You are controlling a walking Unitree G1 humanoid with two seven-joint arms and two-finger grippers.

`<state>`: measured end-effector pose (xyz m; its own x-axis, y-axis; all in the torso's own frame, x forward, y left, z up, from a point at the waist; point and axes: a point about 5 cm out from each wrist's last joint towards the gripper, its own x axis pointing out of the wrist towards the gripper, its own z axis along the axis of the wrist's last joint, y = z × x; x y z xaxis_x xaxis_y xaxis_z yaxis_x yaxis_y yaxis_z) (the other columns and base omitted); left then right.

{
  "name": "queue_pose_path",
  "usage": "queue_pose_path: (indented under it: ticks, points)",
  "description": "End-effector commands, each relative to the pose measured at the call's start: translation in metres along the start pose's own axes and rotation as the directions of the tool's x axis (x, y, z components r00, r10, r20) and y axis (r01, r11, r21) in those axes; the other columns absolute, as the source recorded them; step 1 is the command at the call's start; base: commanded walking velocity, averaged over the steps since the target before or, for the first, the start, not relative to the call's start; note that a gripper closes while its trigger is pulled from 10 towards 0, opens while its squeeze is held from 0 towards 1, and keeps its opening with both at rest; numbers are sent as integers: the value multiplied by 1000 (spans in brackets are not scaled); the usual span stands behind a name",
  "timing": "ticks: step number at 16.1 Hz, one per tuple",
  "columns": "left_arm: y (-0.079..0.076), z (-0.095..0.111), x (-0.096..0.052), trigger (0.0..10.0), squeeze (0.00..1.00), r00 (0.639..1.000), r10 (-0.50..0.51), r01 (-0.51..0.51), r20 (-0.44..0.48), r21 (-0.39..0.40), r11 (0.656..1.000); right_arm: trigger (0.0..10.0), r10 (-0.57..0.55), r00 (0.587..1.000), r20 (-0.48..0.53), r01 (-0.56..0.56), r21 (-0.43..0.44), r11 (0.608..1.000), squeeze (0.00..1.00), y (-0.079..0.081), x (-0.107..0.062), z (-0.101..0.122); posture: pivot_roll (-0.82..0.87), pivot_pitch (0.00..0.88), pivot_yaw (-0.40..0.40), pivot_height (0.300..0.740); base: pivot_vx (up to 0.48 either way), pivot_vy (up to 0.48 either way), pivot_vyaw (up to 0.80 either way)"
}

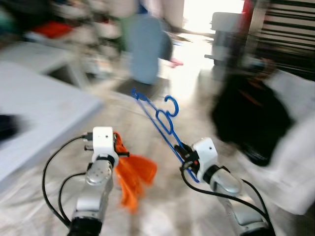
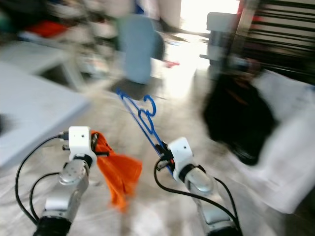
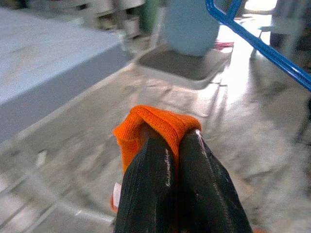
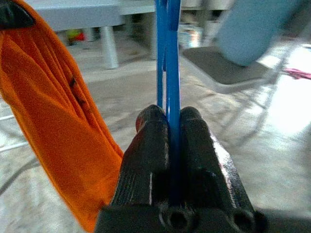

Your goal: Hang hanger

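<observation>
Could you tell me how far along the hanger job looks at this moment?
Done: both items are picked up. In hand: the right gripper is shut on the blue hanger, held up over the floor, and the left gripper is shut on an orange cloth. Left: the hanger is not yet hung on anything; the blurred head views suggest the robot is moving.

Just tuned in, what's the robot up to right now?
It is on the move, so the head views are blurred. The right gripper is shut on a blue hanger, held out ahead with its hook up. The left gripper is clamped on an orange cloth that dangles beside it. The hanger is not hung on anything yet.
</observation>
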<state>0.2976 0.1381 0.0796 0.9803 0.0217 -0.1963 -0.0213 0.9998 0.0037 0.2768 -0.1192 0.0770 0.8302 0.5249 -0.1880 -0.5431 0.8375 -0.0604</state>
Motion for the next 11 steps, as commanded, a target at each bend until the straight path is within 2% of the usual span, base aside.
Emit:
queue_pose_path:
  ticks: [1, 11]
  points:
    - [-3, 3, 0, 10000, 0, 1000, -3, 3, 17, 17, 1000, 10000, -17, 1000, 2, 17, -2, 1000, 0, -5, -3, 0, -161, 0, 36, 740, 0, 0, 0]
    - [-2, 4, 2, 10000, 0, 1000, 20, -20, 18, 38, 999, 10000, -27, 1000, -8, 27, 4, 1000, 0, -7, -2, -1, -163, 0, 37, 740, 0, 0, 0]
